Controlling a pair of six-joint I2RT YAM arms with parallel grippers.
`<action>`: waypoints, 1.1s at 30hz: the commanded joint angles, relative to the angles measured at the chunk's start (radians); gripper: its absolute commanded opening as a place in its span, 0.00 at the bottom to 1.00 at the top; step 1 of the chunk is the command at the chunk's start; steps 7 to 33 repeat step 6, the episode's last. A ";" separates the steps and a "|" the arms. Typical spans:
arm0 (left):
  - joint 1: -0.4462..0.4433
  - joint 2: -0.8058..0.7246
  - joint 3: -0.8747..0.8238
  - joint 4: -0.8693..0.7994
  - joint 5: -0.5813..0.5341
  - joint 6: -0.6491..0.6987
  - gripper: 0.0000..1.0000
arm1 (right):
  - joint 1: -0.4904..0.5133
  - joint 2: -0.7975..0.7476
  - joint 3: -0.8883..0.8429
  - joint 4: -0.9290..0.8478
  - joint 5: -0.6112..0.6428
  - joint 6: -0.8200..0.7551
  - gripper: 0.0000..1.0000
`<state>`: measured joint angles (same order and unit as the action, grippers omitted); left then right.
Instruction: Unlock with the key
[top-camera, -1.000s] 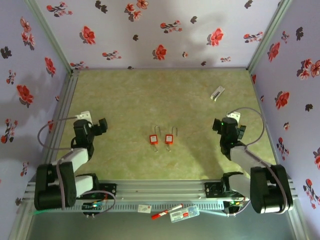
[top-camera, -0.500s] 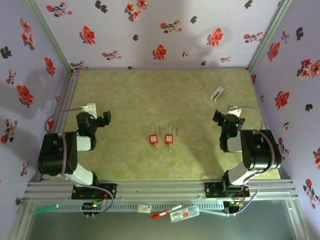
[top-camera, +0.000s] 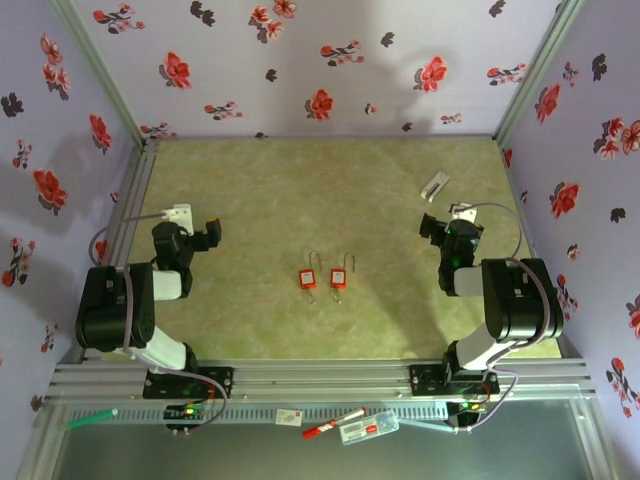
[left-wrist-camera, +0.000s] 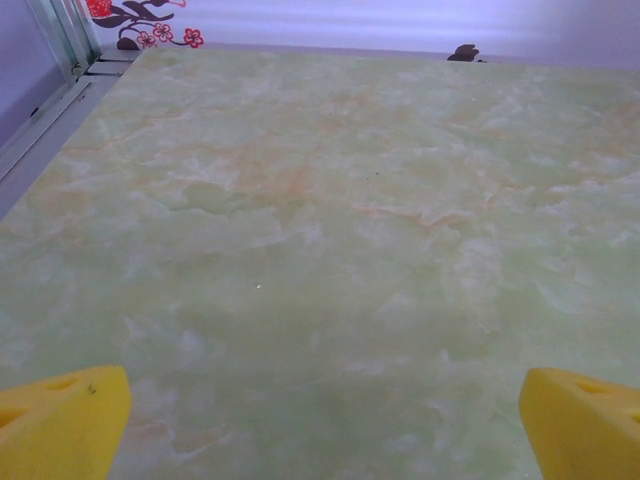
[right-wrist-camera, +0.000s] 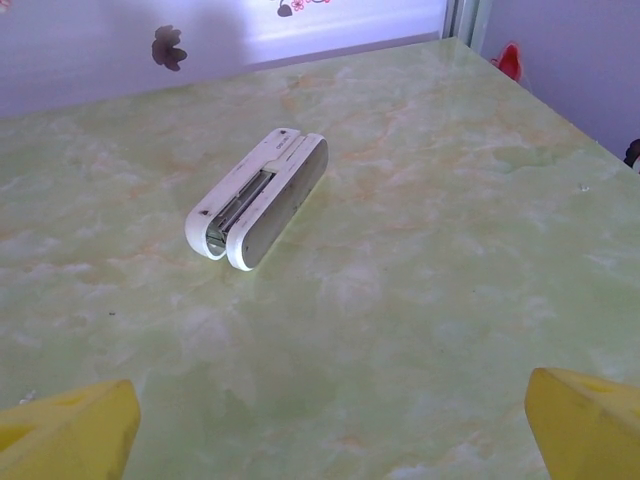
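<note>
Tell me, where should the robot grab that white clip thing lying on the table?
Probably across its long sides, near the middle, coming down from above. The white clip lies flat, long and narrow, so jaws fit its width better than its length.

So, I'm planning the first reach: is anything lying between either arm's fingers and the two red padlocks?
Nothing visible does. Seen from above, only bare table lies between the left fingers, the right fingers and the padlocks. The white clip sits farther back, off both paths. The key is too small to make out.
</note>
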<state>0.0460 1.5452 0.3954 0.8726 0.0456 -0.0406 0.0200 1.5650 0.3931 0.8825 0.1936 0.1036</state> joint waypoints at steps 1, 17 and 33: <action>-0.006 -0.007 0.003 -0.003 -0.015 0.029 1.00 | -0.002 -0.002 0.003 -0.009 -0.013 -0.015 0.99; -0.006 -0.006 0.000 -0.001 -0.016 0.028 1.00 | -0.003 -0.006 -0.003 0.001 -0.014 -0.016 0.99; -0.006 -0.006 0.000 -0.001 -0.016 0.028 1.00 | -0.003 -0.006 -0.003 0.001 -0.014 -0.016 0.99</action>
